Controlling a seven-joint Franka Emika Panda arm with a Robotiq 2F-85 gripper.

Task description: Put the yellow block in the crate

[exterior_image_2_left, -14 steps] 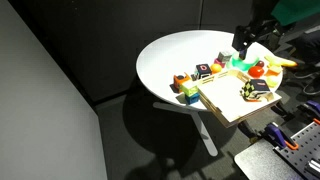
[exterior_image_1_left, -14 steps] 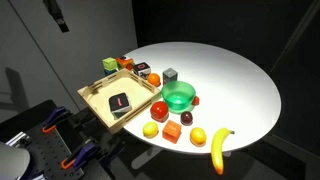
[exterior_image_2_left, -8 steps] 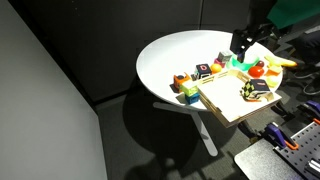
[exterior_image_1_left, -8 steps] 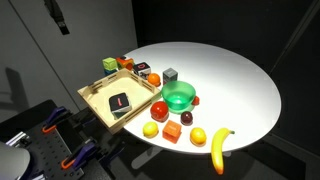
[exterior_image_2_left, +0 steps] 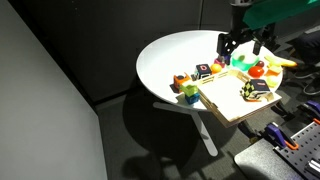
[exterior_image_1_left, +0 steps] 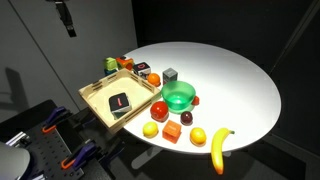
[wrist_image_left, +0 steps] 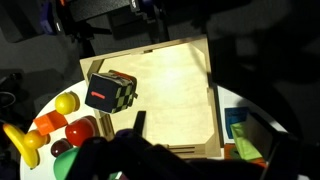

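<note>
The yellow block [exterior_image_1_left: 110,64] is a dull yellow-green cube on the round white table, just beyond the crate's far corner. It also shows in an exterior view [exterior_image_2_left: 188,90] and at the right edge of the wrist view [wrist_image_left: 250,146], beside a blue block [wrist_image_left: 240,122]. The crate [exterior_image_1_left: 96,92] is a shallow light wooden tray at the table's edge, seen too in an exterior view [exterior_image_2_left: 225,103] and the wrist view [wrist_image_left: 170,85]. It holds a dark checkered block [wrist_image_left: 110,92]. My gripper [exterior_image_2_left: 238,45] hangs high above the crate, open and empty.
A green bowl [exterior_image_1_left: 180,96], a gray cube [exterior_image_1_left: 171,74], a banana [exterior_image_1_left: 219,148], two lemon-like fruits [exterior_image_1_left: 151,130], an orange block [exterior_image_1_left: 172,132] and red pieces [exterior_image_1_left: 160,109] lie near the crate. More small blocks [exterior_image_1_left: 143,69] stand beside the yellow one.
My gripper has moved sideways above the table, towards the row of blocks at the crate's far side. Nothing on the table has moved.
</note>
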